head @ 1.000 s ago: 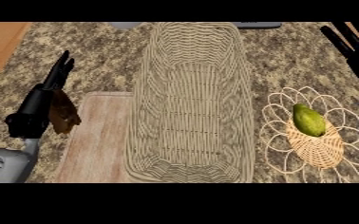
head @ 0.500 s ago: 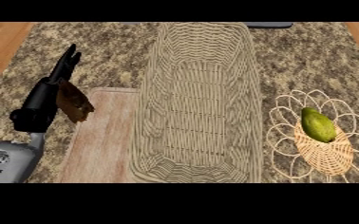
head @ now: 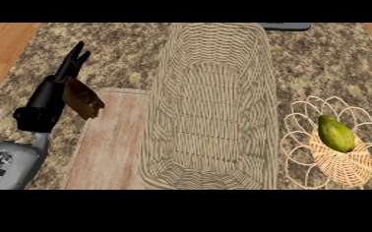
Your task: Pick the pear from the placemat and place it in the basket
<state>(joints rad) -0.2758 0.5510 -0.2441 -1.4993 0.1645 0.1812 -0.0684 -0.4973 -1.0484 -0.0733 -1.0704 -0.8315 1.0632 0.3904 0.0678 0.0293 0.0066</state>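
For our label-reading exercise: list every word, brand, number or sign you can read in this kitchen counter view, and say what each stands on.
None: no readable text shows anywhere.
The large woven basket, the pear on its small wicker placemat, the wooden board, the brown object at the left hand and the counter carry no lettering.

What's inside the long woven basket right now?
Nothing: the long woven basket shows only its bare weave, floor and walls. The pear lies in the small wire-rimmed placemat to its right. No part of the basket's inside is covered.
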